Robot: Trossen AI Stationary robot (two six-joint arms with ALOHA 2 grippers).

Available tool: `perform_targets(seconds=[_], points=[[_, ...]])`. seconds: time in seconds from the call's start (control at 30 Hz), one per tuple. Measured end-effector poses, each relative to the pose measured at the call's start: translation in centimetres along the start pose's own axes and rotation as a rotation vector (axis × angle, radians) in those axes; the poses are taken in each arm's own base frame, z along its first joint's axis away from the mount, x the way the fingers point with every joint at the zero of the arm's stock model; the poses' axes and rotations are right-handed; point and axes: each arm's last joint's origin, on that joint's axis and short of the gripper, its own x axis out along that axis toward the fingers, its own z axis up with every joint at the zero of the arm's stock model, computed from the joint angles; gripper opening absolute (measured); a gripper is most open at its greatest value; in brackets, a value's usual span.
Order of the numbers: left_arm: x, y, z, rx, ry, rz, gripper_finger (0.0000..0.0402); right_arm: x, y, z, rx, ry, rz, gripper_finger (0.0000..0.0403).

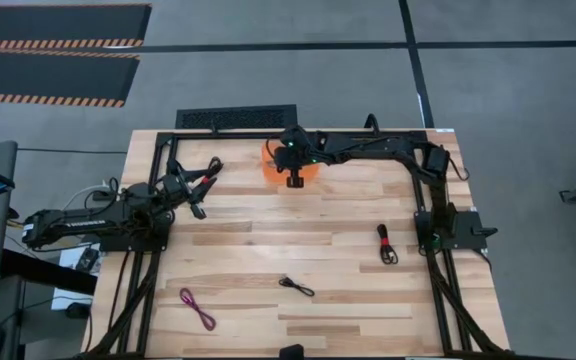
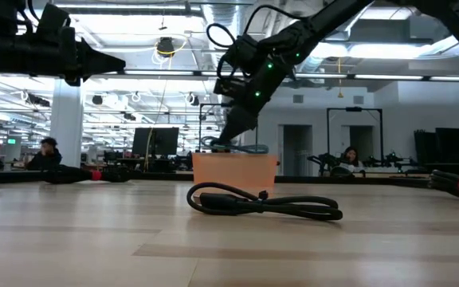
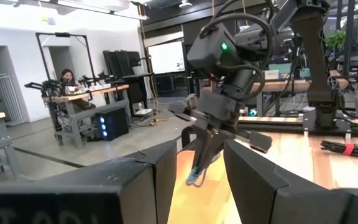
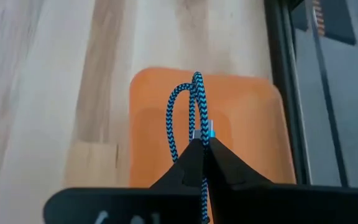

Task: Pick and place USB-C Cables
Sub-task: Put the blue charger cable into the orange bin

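My right gripper is at the table's far middle, shut on the teal-blue cable, straight above the small orange tray. My left gripper hovers open, high over the far left part of the table, with nothing between its fingers. One red-and-black cable lies on the table under it. The other red-and-black cable lies at the right, the black cable near the middle front, and the magenta-purple cable at the near left. My right gripper pinches the folded teal-blue cable between its two fingers beside a silver connector, coming from above and pointing down. The folded loop hangs below the fingers over the orange tray. The tray's wall hides whether it touches the floor.
A black metal frame runs along the table's far edge just behind the tray, and the arm bases stand on the left and right edges. Bare wood lies between the loose cables. People sit at desks in the room beyond.
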Motion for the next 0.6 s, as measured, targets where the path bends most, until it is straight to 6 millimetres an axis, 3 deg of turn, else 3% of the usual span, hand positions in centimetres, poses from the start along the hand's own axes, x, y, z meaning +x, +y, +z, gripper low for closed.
perform_targets(seconds=[0.6], points=[[0.0, 0.0, 0.01, 0.007, -0.001, 0.0, 0.0125, 0.03, -0.93, -0.31, 0.066, -0.011, -0.023, 0.0033]])
